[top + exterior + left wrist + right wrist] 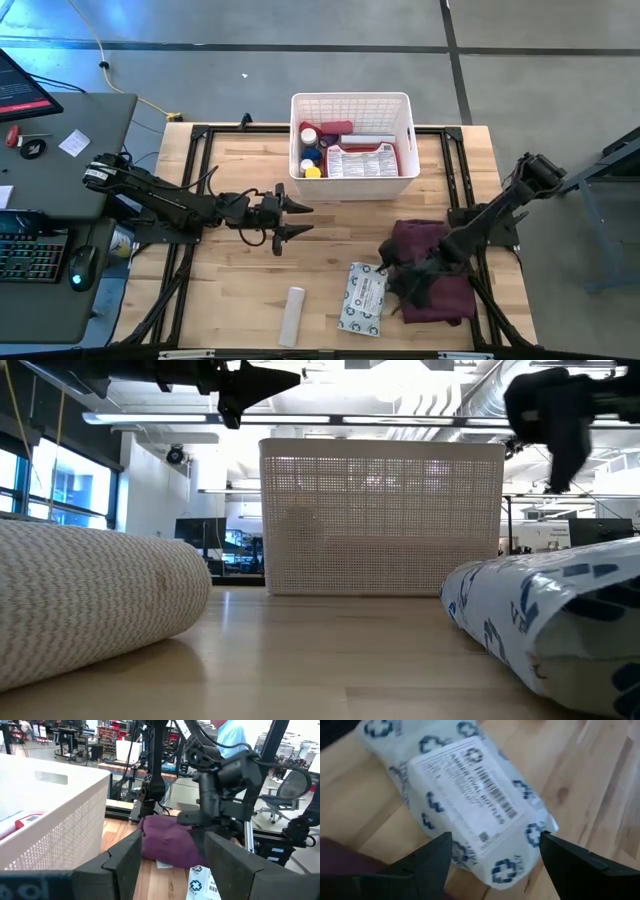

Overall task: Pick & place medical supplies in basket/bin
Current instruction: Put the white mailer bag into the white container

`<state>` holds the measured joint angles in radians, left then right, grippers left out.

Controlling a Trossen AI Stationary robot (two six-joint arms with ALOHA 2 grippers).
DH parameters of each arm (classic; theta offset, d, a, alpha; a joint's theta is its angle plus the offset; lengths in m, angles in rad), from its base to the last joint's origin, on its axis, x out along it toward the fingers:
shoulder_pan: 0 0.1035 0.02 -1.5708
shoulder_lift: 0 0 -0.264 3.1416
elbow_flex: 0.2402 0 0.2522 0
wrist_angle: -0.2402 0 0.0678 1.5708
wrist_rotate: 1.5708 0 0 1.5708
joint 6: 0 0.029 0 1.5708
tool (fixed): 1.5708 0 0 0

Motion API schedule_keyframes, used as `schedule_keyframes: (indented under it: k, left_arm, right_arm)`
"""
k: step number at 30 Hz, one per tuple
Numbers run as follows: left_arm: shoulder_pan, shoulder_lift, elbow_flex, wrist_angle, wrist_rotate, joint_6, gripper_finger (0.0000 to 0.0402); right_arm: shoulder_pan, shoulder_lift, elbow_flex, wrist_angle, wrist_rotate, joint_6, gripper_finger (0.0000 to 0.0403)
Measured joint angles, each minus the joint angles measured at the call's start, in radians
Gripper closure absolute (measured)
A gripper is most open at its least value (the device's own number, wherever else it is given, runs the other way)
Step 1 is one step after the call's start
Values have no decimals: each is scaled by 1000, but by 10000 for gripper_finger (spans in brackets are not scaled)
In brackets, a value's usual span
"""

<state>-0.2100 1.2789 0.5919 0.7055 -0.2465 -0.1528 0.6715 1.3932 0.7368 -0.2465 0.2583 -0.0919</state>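
The white basket (351, 146) is sitting at the upper centre of the table (230, 290), already holding several supplies. The maroon cloth (437, 270) is lying at the lower right. The left gripper (296, 221) is hanging in the middle left of the frame, its jaws apart and empty. The right gripper (388, 274) is hovering over the packet (362, 298) at the lower centre, jaws apart. The white roll (291, 315) is lying at the bottom, left of the packet.

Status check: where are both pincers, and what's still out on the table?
Left pincer open, empty, mid-table before the basket. Right pincer open, over the packet. White roll also still out. Maroon cloth lies beside the packet.
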Motion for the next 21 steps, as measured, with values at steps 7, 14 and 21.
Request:
schedule_keyframes:
  k: [7, 14, 21]
  left_arm:
    - [0, 0, 0, 1, -1, -1, 156]
    - [0, 0, 0, 1, -2, -1, 156]
    - [0, 0, 0, -4, -2, -9, 156]
  right_arm:
    - [90, 110, 0, 65, 36, -20, 114]
    - [166, 174, 1, 202, 151, -131, 115]
    - [162, 184, 1, 214, 173, -213, 147]
